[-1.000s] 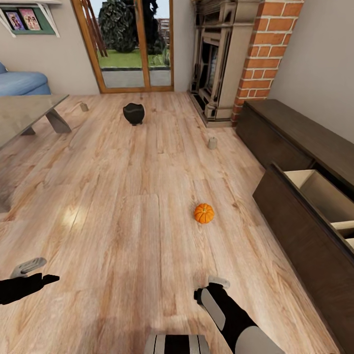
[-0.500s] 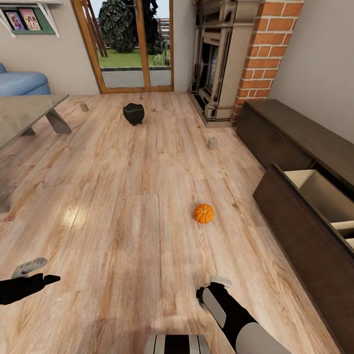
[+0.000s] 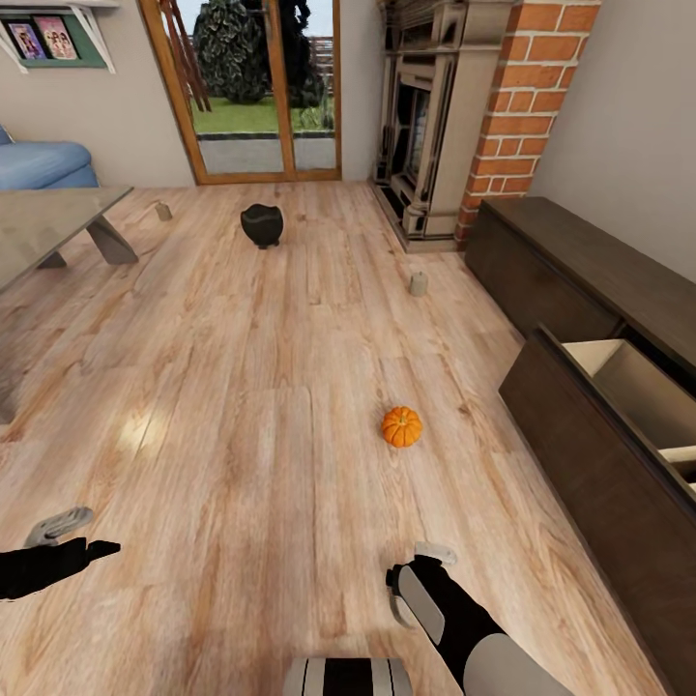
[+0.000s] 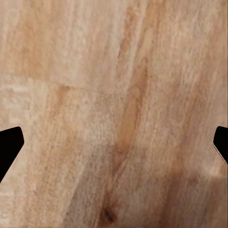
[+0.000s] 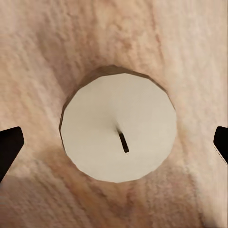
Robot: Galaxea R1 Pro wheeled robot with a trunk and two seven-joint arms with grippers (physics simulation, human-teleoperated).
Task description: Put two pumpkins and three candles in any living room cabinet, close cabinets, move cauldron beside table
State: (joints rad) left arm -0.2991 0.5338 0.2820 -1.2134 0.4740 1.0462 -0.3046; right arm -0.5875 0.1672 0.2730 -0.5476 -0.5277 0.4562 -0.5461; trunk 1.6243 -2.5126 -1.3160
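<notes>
One orange pumpkin rests on the wood floor, ahead of my right gripper. That gripper points straight down, open, over an off-white candle. The candle stands upright on the floor between the black fingertips, touching neither. Two more candles stand farther off, one near the fireplace and one by the table. The black cauldron sits on the floor before the glass door. At the right, the dark cabinet has one drawer pulled out. My left gripper hangs open over bare floor.
A brick fireplace stands at the back right, and a blue sofa at the back left behind the table. The open drawer front juts into the floor space at my right. Wide floor lies between the table and the cabinet.
The whole picture has shifted slightly, so the camera moved. My right wrist has shifted slightly over the floor. The left arm and the things on the floor have stayed put.
</notes>
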